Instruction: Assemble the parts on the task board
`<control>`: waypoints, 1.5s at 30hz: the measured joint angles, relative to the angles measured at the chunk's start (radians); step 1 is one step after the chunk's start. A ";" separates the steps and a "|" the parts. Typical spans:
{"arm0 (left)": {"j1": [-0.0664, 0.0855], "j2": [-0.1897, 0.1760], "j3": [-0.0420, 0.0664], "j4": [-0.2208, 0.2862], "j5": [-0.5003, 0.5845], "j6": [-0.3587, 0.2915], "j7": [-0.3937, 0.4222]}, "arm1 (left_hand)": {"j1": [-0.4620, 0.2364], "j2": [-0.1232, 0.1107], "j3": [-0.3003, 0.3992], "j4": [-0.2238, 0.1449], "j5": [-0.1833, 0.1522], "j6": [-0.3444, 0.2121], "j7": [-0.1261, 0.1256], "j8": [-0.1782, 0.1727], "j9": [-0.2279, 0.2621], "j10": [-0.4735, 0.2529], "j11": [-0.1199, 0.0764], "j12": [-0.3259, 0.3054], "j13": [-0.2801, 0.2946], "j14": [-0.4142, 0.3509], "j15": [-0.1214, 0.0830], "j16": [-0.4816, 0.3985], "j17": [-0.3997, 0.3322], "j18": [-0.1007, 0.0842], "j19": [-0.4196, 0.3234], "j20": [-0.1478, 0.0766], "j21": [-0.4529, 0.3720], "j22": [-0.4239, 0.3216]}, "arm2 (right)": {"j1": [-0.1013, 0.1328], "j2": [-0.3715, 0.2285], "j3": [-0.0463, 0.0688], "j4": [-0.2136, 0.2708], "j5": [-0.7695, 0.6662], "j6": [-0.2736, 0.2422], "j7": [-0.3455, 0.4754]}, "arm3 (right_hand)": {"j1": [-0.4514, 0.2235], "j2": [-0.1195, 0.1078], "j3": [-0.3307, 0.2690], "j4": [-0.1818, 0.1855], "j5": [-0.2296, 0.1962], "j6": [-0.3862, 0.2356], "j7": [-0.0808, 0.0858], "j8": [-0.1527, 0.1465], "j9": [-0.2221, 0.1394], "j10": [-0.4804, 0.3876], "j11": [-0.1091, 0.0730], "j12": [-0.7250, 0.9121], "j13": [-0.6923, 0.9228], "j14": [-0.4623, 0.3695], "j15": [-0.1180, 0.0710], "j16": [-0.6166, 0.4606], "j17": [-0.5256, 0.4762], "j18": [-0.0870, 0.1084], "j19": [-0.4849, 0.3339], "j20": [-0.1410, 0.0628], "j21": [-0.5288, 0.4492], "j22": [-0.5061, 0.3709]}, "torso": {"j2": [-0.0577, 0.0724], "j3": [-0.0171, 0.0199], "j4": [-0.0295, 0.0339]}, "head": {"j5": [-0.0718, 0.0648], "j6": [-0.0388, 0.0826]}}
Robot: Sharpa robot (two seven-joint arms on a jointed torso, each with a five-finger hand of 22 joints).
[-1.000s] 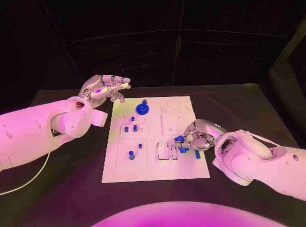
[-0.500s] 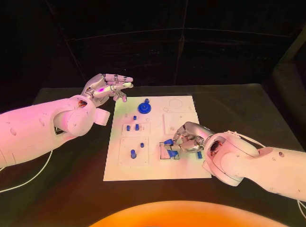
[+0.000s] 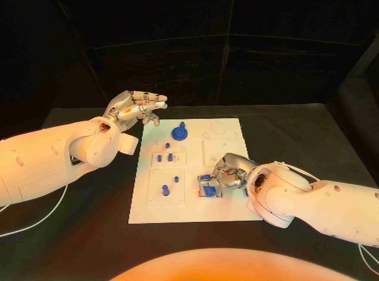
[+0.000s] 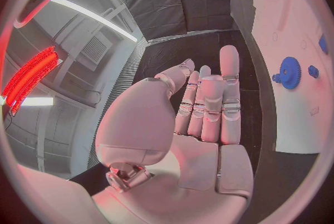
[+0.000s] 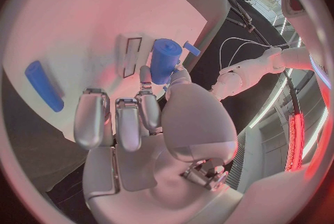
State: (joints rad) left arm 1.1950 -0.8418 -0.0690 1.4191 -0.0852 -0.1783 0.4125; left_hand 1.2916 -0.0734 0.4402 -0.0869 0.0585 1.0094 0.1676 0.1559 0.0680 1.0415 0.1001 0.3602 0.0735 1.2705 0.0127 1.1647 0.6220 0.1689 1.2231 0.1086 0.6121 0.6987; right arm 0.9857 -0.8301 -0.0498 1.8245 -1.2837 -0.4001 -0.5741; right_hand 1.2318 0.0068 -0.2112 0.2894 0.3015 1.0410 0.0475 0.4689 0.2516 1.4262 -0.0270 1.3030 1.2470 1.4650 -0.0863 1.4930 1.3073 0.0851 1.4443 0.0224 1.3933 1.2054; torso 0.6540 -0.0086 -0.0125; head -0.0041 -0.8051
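Part in hand: blue cylinder (image 5: pixel 165 60) was pinched between the thumb and a fingertip of the right hand (image 3: pixel 227 175); in the head view it showed as a blue piece (image 3: pixel 208 182) at the fingertips.
Long axis: in the right wrist view the cylinder ran lengthwise away from the fingers (image 5: pixel 146 107), its far end toward the task board (image 3: pixel 240 205); whether it stood upright or tilted I could not tell.
Place: cylinder sat beyond the fingertips, just beside a narrow rectangular slot (image 5: pixel 131 56) in the board; whether it touched the board could not be told.
Right fingers: other fingers lay curled beside the pinching one, off the part.
Loose peg: an elongated blue peg (image 5: pixel 43 86) lay flat on the board, well apart from the fingers on the side away from the thumb.
Left hand: left hand (image 3: pixel 136 107) hung raised beside the board's far corner, fingers (image 4: pixel 221 96) straight and close together, thumb apart, grasping nothing.
Gear: blue gear (image 4: pixel 289 73) stood on the board off to the side of the left fingers, apart from them.
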 measured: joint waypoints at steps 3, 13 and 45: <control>0.000 0.000 0.000 0.000 0.000 0.001 -0.001 | 0.000 0.000 0.000 0.000 0.000 0.000 0.000 0.000 0.000 0.000 0.000 0.000 0.000 0.000 0.000 0.000 0.000 0.000 0.000 0.000 0.000 0.000 | 0.000 0.007 0.000 -0.006 -0.008 -0.003 -0.008 | -0.029 -0.011 -0.021 0.001 -0.068 0.009 -0.009 0.008 0.011 0.003 -0.003 -0.008 -0.006 -0.002 -0.002 0.000 0.000 0.000 0.001 -0.001 0.000 0.000 | 0.000 -0.0001 0.0001 | 0.000 0.001; 0.000 -0.002 0.000 0.001 0.000 0.003 -0.003 | -0.004 0.004 0.000 0.000 0.000 0.000 0.000 0.000 0.000 0.000 0.000 0.000 0.000 0.000 0.000 0.000 -0.002 0.000 0.000 0.000 -0.004 -0.001 | 0.000 0.018 0.000 -0.012 -0.050 -0.013 -0.025 | -0.178 -0.147 0.011 0.007 -0.237 -0.013 0.003 0.008 0.046 -0.039 0.002 -0.086 -0.071 -0.002 -0.002 -0.020 0.000 0.000 -0.012 -0.002 -0.022 -0.038 | -0.001 -0.0004 0.0002 | 0.005 0.003; 0.000 -0.009 0.000 0.003 0.000 0.006 -0.007 | -0.004 0.004 0.000 0.000 0.000 0.000 0.000 0.000 0.000 0.000 0.000 0.004 0.000 -0.004 0.004 -0.004 -0.006 0.000 0.000 0.000 -0.004 -0.002 | 0.001 -0.156 0.001 0.083 -0.074 -0.040 0.083 | 0.070 -0.042 0.061 -0.055 -0.043 -0.099 0.031 -0.061 0.041 -0.051 0.022 -0.115 -0.081 0.000 0.011 -0.021 0.000 0.000 -0.016 0.010 -0.026 -0.036 | -0.002 -0.0001 -0.0032 | -0.002 0.011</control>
State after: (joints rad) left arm 1.1951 -0.8503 -0.0694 1.4223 -0.0852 -0.1725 0.4052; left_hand 1.2879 -0.0696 0.4402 -0.0869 0.0586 1.0094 0.1676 0.1559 0.0680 1.0415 0.1001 0.3640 0.0735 1.2668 0.0164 1.1610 0.6160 0.1687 1.2231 0.1086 0.6081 0.6965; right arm 0.9869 -0.9858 -0.0488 1.9079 -1.3581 -0.4403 -0.4915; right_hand 1.3018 -0.0351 -0.1504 0.2344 0.2584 0.9424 0.0786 0.4081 0.2924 1.3755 -0.0050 1.1877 1.1664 1.4650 -0.0748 1.4723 1.3078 0.0851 1.4280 0.0324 1.3676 1.1696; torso 0.6518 -0.0087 -0.0156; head -0.0058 -0.7939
